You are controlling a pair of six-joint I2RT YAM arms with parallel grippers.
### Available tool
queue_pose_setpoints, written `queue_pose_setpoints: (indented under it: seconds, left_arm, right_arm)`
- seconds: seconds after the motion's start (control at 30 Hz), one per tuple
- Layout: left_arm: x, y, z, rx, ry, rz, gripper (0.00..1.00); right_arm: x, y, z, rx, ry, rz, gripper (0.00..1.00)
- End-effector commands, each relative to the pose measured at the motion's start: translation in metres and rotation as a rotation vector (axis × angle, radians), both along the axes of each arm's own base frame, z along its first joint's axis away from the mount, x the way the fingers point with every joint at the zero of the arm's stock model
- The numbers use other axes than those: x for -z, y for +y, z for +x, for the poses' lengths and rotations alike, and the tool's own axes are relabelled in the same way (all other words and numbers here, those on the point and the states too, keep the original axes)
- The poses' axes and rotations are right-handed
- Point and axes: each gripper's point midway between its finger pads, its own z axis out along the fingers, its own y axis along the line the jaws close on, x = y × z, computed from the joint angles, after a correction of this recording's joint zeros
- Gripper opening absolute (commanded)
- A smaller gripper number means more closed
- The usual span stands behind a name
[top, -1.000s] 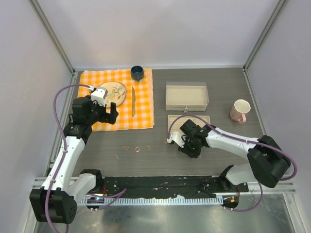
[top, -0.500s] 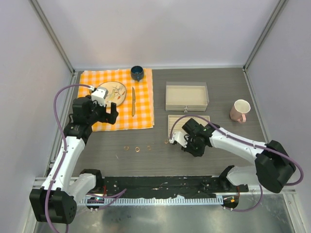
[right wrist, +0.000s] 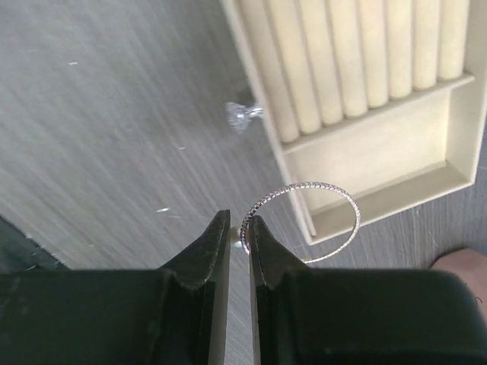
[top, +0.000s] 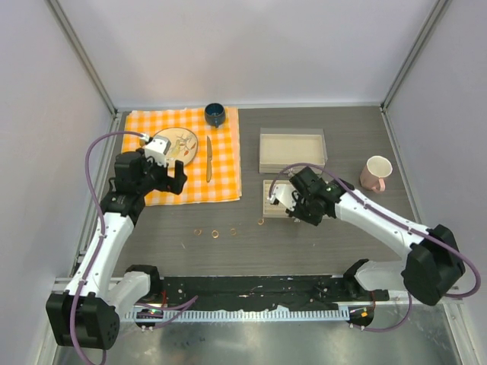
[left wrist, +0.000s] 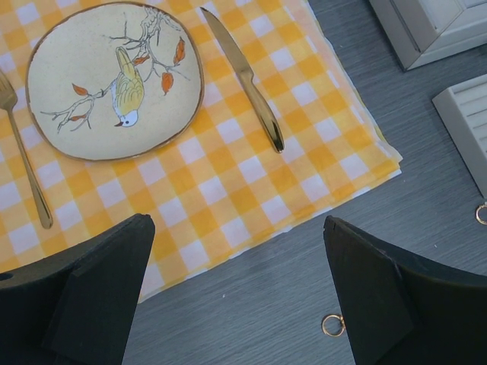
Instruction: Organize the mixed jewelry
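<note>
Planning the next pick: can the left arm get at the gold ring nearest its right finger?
Probably yes: the left gripper hangs open near it, and the gold ring lies flat on the table with nothing covering it.

Both arms poised over the desk [top: 335, 255].
Left pincer [left wrist: 240, 304] gapes wide; right pincer [right wrist: 238, 228] is nipped onto the silver hoop [right wrist: 312, 183].

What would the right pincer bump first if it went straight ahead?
Probably the corner rim of the ridged beige tray, just ahead of the right pincer and the thin silver hoop it grips, though depth is unclear.
</note>
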Motion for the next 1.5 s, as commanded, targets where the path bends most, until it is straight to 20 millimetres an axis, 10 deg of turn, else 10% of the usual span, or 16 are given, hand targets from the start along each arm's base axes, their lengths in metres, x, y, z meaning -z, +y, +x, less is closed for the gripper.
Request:
queue_pose_setpoints:
  seconds: [0.0,0.77,1.13,1.47]
  left_arm:
    - [-0.021,-0.002,0.011,-0.002,-0.085,-0.012,1.00]
    - [-0.009,0.002,0.017,-0.010,-0.085,0.018,1.00]
    - [-0.007,0.002,0.012,0.003,-0.082,0.027,1.00]
    - [-0.008,-0.005,0.002,0.059,-0.084,0.033,1.00]
  right_arm:
    - [-0.009,-0.004,0.042,0.065,-0.074,-0.001,0.04]
    - [0.048,-0.028,0.102,0.186,0.044,0.070,0.08]
    - [0.042,-0.030,0.111,0.200,-0.002,0.066,0.36]
    - [0.002,-0.033,0.115,0.213,-0.086,0.085,0.41]
